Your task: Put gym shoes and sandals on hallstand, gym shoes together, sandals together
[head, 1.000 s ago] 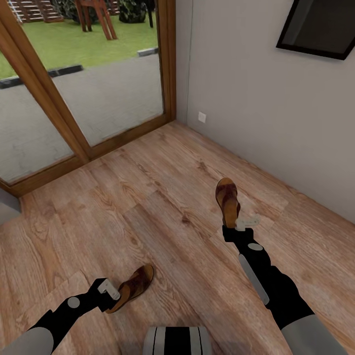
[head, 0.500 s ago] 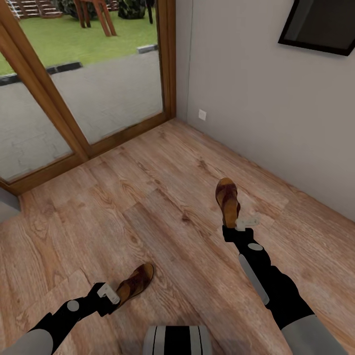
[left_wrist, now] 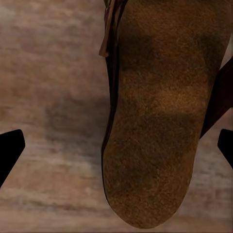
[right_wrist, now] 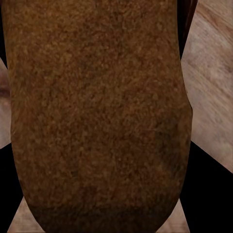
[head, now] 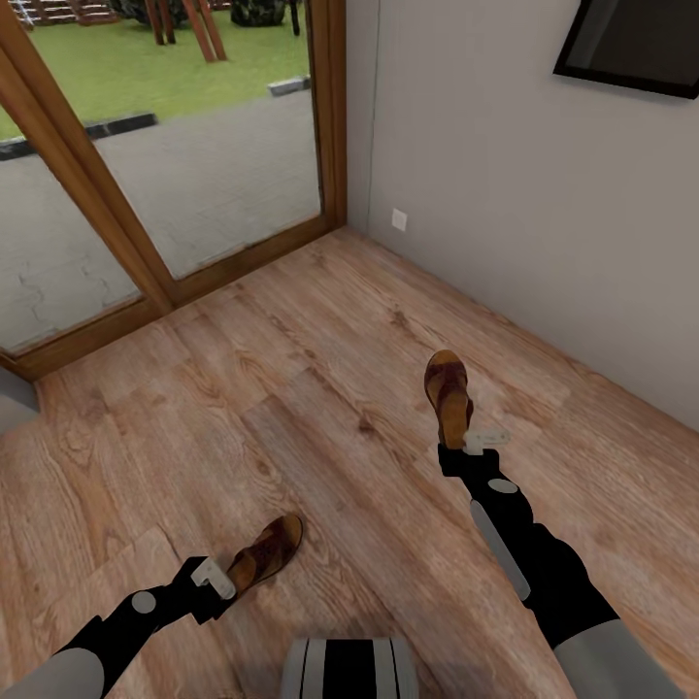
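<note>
I'm looking down on the corridor floor [head: 291,408], wood planks running up to a glazed door [head: 146,184] and a plain grey wall [head: 505,194] with a dark framed panel [head: 631,49] on it. The hallstand and gym shoes are nowhere in front of me here.

Only the right sandal is off the ground. The right gripper [head: 473,439] is clamped on the heel of the right sandal [head: 449,393], which sticks out ahead of it; in the right wrist view the tan insole [right_wrist: 97,116] runs between the dark fingers [right_wrist: 208,194]. The left gripper [head: 221,580] is open over the left sandal's heel; in its wrist view the fingers [left_wrist: 9,150] stand out at the frame's edges, well clear of the insole [left_wrist: 160,121], so it isn't pinched yet.

My worry is that left sandal (it isn't gripped yet): a base turn toward the rack now would leave it behind on the floor. Carrying the right one low also risks clipping the rack's edge on arrival.
</note>
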